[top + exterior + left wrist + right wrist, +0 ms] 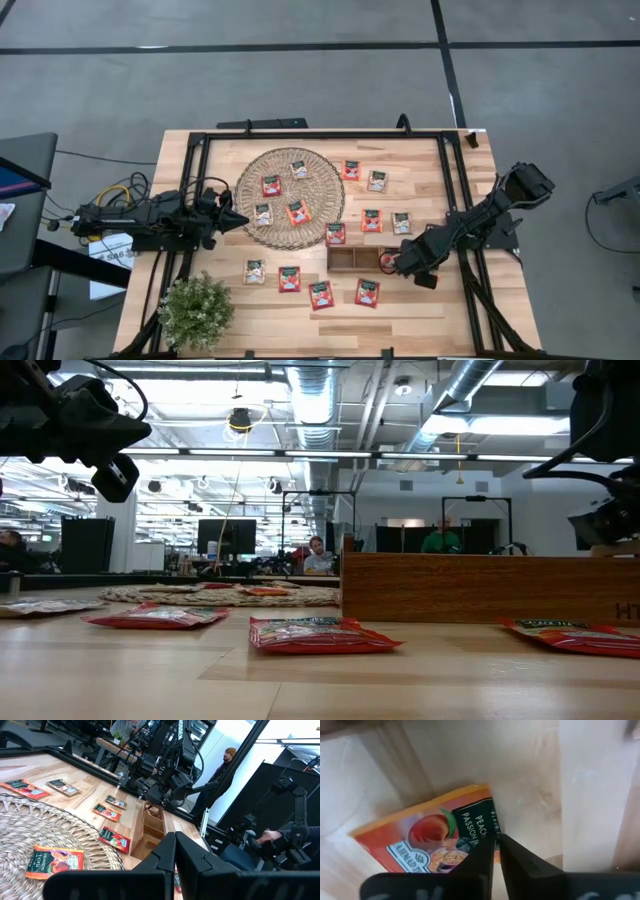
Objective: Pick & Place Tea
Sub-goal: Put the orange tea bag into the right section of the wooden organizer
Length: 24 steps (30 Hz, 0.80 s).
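Several flat red and beige tea sachets lie on the wooden table and on the round wicker mat. My right gripper points steeply down at the right end of the brown wooden tray. It is shut on an orange peach-picture sachet. My left gripper is shut and holds nothing. It hovers level at the mat's left edge. My right gripper pinches the orange sachet between its two fingertips at one edge, near a corner. The fingers come from above, slanting steeply down. The sachet lies aslant below them against pale wood. I cannot tell whether it is lifted clear.
A small potted plant stands at the near left corner. A black frame runs around the tabletop. Loose sachets lie in front of the tray. People sit in the room beyond the table.
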### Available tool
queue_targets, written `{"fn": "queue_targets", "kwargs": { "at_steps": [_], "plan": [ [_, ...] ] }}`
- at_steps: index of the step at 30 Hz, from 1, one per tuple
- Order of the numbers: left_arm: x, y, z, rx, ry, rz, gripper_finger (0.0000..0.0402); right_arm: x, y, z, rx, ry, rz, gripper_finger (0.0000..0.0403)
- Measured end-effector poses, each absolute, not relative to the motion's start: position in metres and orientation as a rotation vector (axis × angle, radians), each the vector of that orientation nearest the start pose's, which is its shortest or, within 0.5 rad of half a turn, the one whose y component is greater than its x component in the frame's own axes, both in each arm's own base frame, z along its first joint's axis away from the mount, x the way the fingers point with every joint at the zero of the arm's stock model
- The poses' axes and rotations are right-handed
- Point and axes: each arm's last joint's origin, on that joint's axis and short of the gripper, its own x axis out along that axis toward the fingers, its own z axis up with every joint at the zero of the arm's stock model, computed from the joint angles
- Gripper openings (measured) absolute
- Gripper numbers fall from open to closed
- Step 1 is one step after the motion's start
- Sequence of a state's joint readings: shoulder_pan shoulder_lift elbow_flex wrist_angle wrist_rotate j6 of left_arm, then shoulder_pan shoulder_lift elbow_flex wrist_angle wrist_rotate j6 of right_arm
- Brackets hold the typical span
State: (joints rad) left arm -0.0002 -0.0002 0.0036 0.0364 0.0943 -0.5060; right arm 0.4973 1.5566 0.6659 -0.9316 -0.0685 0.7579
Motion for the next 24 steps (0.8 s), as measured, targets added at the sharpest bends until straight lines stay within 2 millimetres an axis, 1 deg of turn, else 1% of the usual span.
{"fn": "queue_targets", "kwargs": {
  "at_steps": [3,11,13,17,24],
  "plan": [
    [0.097,-0.003,0.168,-0.504,-0.015,-0.103,0.0,0.169,0.093,0.121,0.133,1.793,-0.308,0.0003],
    [0.097,-0.003,0.168,-0.504,-0.015,-0.103,0.0,0.169,0.093,0.121,0.129,1.793,-0.314,0.0001],
    [0.097,-0.003,0.168,-0.504,-0.015,-0.103,0.0,0.167,0.091,0.123,0.109,1.765,-0.365,0.0001],
    [0.097,-0.003,0.168,-0.505,-0.015,-0.103,0.0,0.164,0.085,0.131,0.091,1.675,-0.493,0.0],
    [0.097,-0.003,0.168,-0.506,-0.015,-0.103,0.0,0.154,0.078,0.149,0.112,1.672,-0.507,0.0001]
  ]
}}
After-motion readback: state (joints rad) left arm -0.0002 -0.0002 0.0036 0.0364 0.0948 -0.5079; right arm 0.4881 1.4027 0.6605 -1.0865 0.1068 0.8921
